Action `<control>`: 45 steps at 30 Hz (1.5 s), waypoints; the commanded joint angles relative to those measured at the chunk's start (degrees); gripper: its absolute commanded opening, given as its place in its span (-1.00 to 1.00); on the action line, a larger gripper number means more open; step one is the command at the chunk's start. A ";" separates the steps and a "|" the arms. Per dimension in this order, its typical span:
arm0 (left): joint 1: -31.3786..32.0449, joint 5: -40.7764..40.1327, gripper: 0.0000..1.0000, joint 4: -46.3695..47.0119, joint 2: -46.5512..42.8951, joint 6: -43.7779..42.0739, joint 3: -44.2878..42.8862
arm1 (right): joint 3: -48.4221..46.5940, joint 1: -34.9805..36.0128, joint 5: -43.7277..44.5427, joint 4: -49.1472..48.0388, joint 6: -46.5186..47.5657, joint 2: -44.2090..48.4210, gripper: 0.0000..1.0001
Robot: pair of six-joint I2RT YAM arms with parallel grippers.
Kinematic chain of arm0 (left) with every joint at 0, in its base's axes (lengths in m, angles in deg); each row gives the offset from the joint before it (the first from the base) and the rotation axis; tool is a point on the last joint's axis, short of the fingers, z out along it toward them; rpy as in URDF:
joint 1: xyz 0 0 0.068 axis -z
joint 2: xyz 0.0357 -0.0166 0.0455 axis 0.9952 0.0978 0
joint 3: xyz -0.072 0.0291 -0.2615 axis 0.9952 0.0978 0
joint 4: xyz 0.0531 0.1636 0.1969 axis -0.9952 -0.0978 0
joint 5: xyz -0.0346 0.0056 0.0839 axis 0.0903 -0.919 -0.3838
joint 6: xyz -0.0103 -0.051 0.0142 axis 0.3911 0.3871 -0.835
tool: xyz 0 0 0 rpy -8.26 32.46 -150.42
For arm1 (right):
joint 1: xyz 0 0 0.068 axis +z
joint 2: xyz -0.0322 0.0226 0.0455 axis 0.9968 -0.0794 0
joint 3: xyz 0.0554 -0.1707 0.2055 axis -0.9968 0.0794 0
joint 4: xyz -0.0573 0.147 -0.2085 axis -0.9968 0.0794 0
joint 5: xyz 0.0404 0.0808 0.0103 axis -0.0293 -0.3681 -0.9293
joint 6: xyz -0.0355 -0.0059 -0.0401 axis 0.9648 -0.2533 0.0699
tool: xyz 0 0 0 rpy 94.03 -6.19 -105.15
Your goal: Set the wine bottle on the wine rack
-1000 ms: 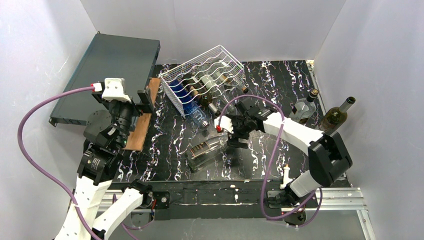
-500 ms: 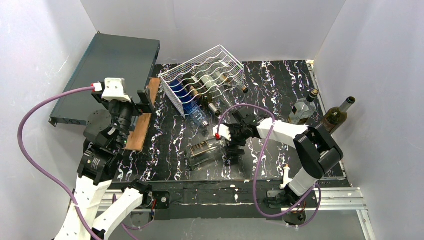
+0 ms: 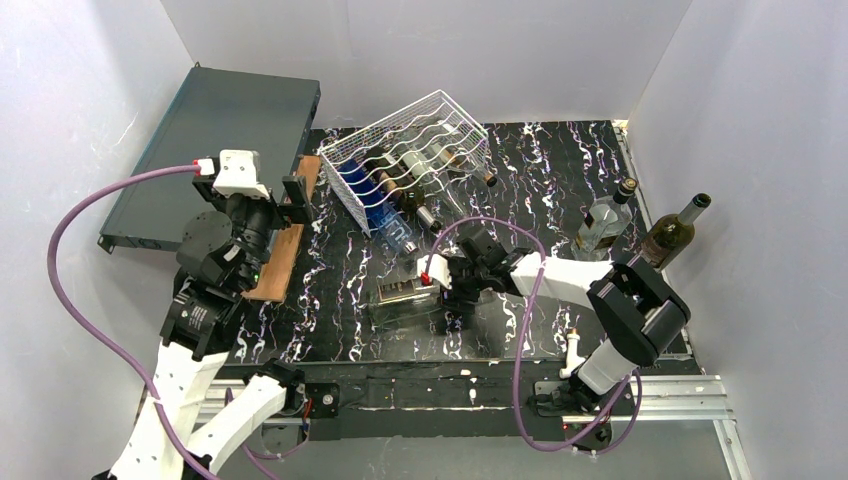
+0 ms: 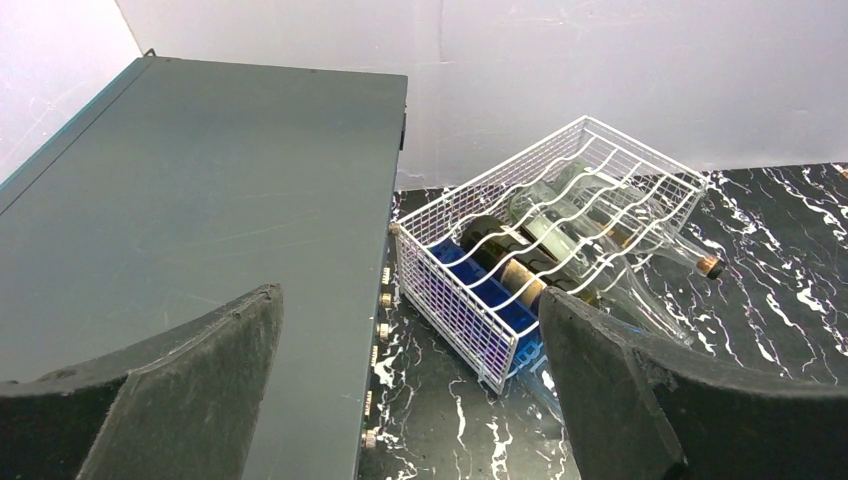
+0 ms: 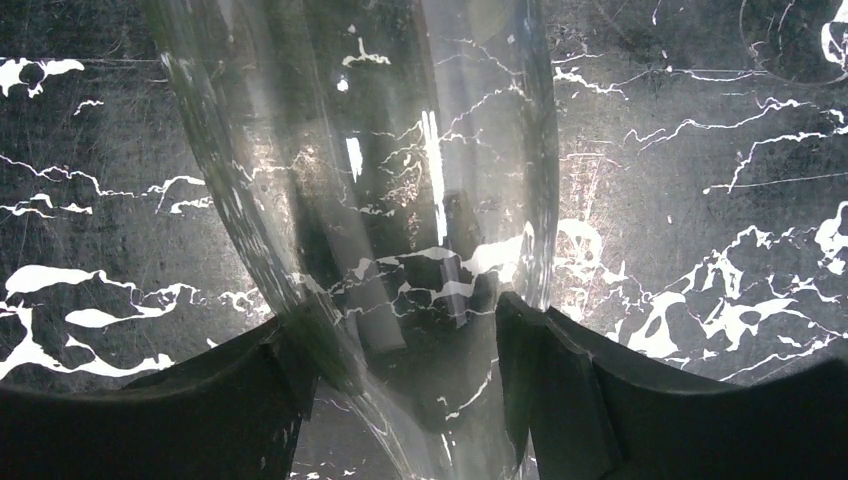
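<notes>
Right pincer [image 5: 395, 330] closed on a clear glass wine bottle [image 3: 405, 297].
It lies on its side on the black marbled table [image 3: 560, 170], near the white wire wine rack [image 3: 415, 140] but not touching. The left pincer [image 4: 408, 300] gapes wide, holding nothing.

White-shelled left arm [image 3: 172, 388] and right arm [image 3: 562, 273] have black joint housings [image 3: 640, 312], looping purple cables [image 3: 50, 262], black wedge-shaped jaws.
</notes>
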 commanded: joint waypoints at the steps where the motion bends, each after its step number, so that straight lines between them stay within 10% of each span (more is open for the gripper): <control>1: 0.00 0.32 0.99 1.09 0.62 0.56 -0.08 | 2.48 2.61 1.31 0.32 -1.19 1.20 0.20; 11: -0.04 -0.25 0.99 1.51 1.19 0.59 0.38 | 3.77 7.33 5.70 -1.12 -10.67 3.04 -0.57; 18: -0.01 -0.91 0.99 1.93 0.93 0.60 0.79 | 4.26 10.82 10.64 1.42 -21.27 9.17 -0.46; 28: -0.04 -1.37 0.99 2.43 1.98 0.49 1.30 | -6.87 12.09 8.39 15.36 -44.28 8.41 -0.80; 45: 0.00 -2.60 0.99 3.24 -0.82 0.28 1.86 | -12.18 6.44 -8.82 -5.27 -74.41 17.77 -0.97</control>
